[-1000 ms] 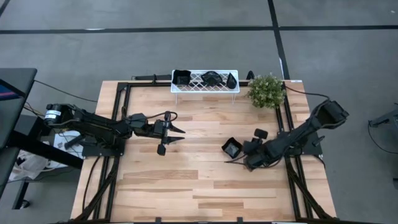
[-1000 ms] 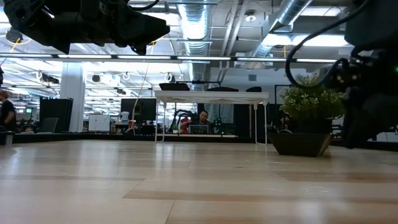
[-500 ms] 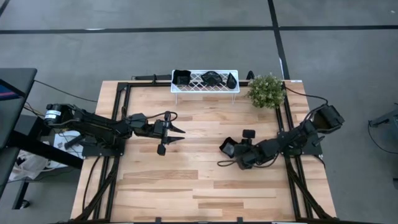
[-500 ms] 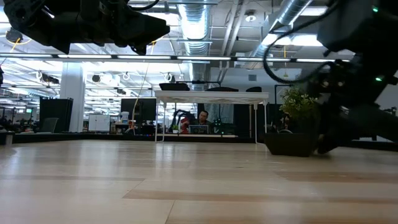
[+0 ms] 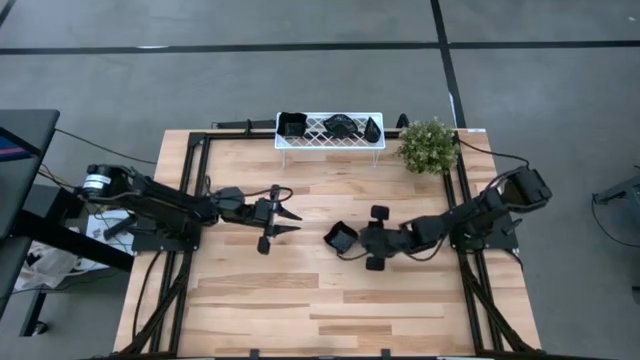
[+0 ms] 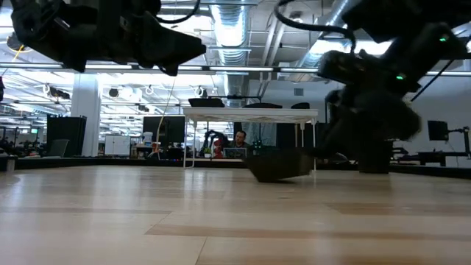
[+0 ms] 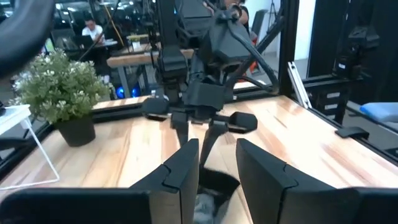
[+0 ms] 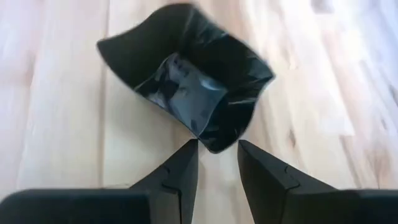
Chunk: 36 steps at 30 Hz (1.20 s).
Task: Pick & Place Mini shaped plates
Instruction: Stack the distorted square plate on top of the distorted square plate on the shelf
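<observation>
Item: glossy black square mini plate [image 5: 340, 238], now mid-table on the light wooden table [image 5: 300, 300], carried leftward from the right side. Right gripper [image 5: 352, 240] pinches its rim corner; transfer under way. Left gripper [image 5: 290, 222] hovers nearby, fingers parted, empty.

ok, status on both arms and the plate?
Right end effector pinching rim of square black plate, mid-table. Left end effector empty, fingers apart, hovering just left of it. Three plates on white rack. Nothing in the way.

White lattice rack [image 5: 329, 130], potted plant [image 5: 428, 146] at table [image 5: 300, 300] far edge.
</observation>
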### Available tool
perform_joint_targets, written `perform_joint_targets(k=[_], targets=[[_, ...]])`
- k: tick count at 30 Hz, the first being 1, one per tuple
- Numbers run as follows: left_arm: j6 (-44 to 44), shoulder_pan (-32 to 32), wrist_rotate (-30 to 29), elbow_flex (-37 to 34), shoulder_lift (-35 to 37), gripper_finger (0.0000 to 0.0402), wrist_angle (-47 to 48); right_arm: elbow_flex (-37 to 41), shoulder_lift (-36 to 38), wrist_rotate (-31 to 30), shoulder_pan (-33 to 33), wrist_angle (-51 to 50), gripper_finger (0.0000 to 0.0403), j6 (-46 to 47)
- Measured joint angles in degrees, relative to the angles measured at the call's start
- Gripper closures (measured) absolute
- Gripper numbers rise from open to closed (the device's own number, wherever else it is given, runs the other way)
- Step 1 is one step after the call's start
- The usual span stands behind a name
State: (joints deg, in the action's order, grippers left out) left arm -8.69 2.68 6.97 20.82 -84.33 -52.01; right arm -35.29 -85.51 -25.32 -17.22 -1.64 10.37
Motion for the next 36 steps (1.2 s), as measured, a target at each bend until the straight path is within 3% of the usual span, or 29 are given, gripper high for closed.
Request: perform_joint_targets(k=[8,15,24,28,36], targets=[[0.0,-0.3,-0.3,1.4,-7.6,0.0292,-9.0,0.0,0.0,-0.1,4.9,5.4,0.0295,0.1],[-0.8,-0.7,-13.7,3.6,-10.5,0.0292,-8.3,0.0,0.2,-0.2,5.0,4.5,0.0295,-0.2],[0.1,0.5,-14.3,3.9,-10.4,0.0292,-5.8,-1.8,0.5,-0.7,2.0,2.2,0.0295,-4.5],[0.0,1.6,-14.4,6.8,-10.4,0.0292,0.2,-3.5,0.5,-3.2,0.7,0.0,0.0295,-5.9],[-4.3,0.9,-19.6,15.3,-10.4,0.0292,21.8,-5.5,0.5,-3.3,-1.7,-7.0,0.0295,-6.3]])
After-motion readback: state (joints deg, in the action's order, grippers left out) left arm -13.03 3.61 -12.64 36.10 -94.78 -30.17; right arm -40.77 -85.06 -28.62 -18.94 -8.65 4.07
